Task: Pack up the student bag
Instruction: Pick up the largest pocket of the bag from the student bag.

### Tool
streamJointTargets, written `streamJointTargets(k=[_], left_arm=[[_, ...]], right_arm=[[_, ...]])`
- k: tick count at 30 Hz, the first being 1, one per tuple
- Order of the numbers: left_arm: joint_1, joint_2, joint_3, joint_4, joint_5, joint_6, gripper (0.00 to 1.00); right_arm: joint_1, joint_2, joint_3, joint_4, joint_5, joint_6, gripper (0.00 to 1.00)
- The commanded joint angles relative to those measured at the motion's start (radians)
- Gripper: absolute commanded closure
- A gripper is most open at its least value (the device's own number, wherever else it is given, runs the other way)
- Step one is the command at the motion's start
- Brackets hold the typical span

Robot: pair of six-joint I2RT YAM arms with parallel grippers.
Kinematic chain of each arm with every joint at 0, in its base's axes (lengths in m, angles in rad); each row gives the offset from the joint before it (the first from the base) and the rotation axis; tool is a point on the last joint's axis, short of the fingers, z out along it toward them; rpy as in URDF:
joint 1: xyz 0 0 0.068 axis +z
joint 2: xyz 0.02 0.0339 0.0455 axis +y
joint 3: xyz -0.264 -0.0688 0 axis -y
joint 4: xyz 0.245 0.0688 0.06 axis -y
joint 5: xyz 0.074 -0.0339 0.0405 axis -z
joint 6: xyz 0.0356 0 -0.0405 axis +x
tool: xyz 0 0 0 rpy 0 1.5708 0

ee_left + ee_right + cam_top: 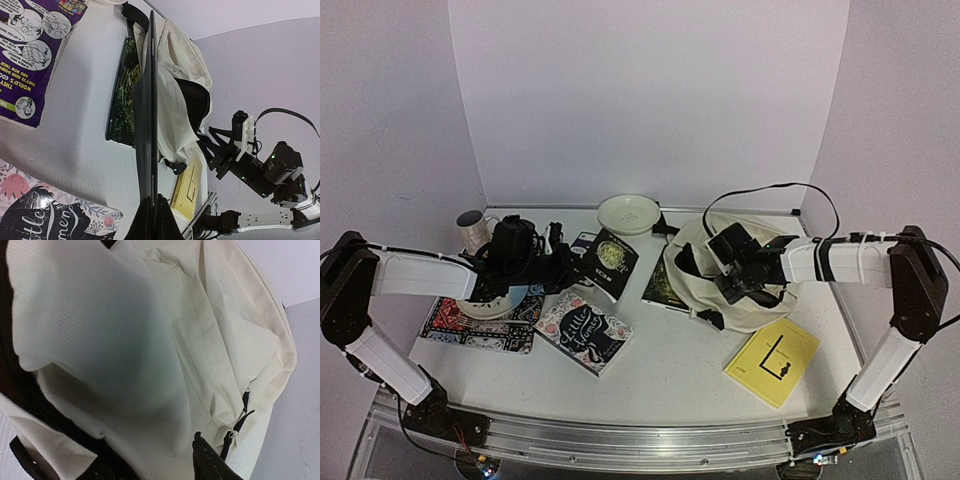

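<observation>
Edge-on book point(146, 125) — student bag point(181, 56) beyond

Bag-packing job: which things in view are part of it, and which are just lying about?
Job, likely: student bag; black book, clamped in left gripper; Little Women book; yellow book; green book by the bag; purple book.
Lying about, probably: mug; white plate; patterned placemat.

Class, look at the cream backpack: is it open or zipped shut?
Open. In the left wrist view the backpack shows a dark, gaping mouth between its cream sides.
</observation>
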Motion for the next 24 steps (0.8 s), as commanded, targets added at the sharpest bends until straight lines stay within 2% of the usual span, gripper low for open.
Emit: streamJointTargets(k=[1,4,9,24], left_arm=[[0.002,-0.008,0.043,0.024,0.033,0.022,1.00],[0.003,-0.012,0.045,0.024,0.036,0.022,1.00],[0.003,-0.011,0.050,0.024,0.041,0.022,1.00],[0.000,-0.013,0.085,0.026,0.080,0.041,1.00]], right_arm=[[-0.004,-0.006,0.052,0.011,-0.090,0.010,0.64],[-0.003,-0.037,0.043,0.017,-0.159,0.020,0.77],[0.001,-0.055,0.032,0.020,-0.187,0.038,0.99],[0.113,-0.133,0.087,-0.002,-0.279,0.112,1.00]])
